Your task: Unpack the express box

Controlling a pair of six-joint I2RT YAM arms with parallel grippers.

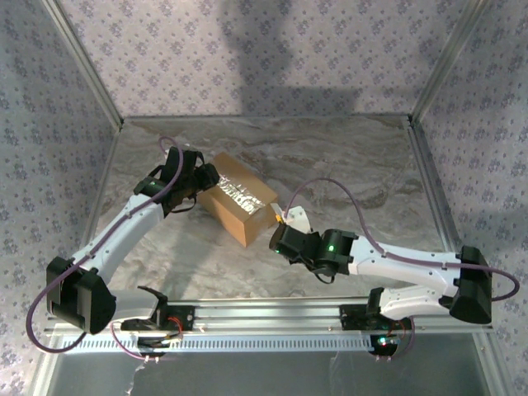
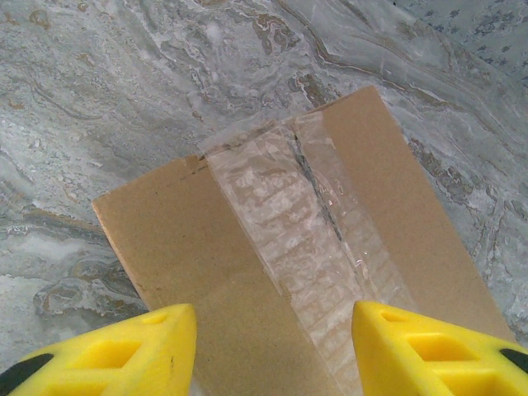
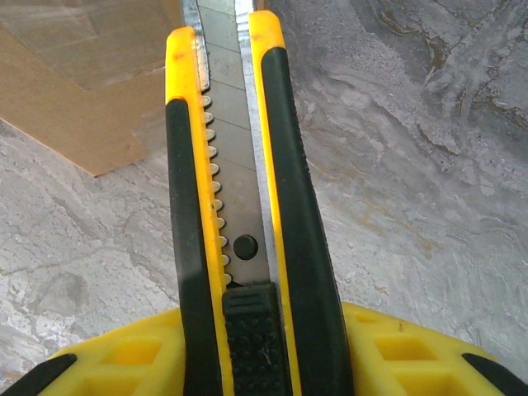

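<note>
The express box [image 1: 235, 198] is a brown carton lying at an angle on the marble table, its flaps closed under shiny clear tape [image 2: 285, 214]. My left gripper [image 1: 198, 177] hovers over the box's left end. Its yellow fingers [image 2: 148, 351] stand apart over the cardboard top, open with nothing between them. My right gripper [image 1: 285, 239] is shut on a yellow-and-black utility knife [image 3: 239, 165]. The knife's blade points toward the box's near right corner [image 3: 74, 91]. I cannot tell whether the blade tip touches the cardboard.
The marble tabletop [image 1: 346, 157] is fenced by patterned walls on the left, back and right. An aluminium rail [image 1: 272, 318] with both arm bases runs along the near edge. The right arm's cable [image 1: 330, 186] loops above the table.
</note>
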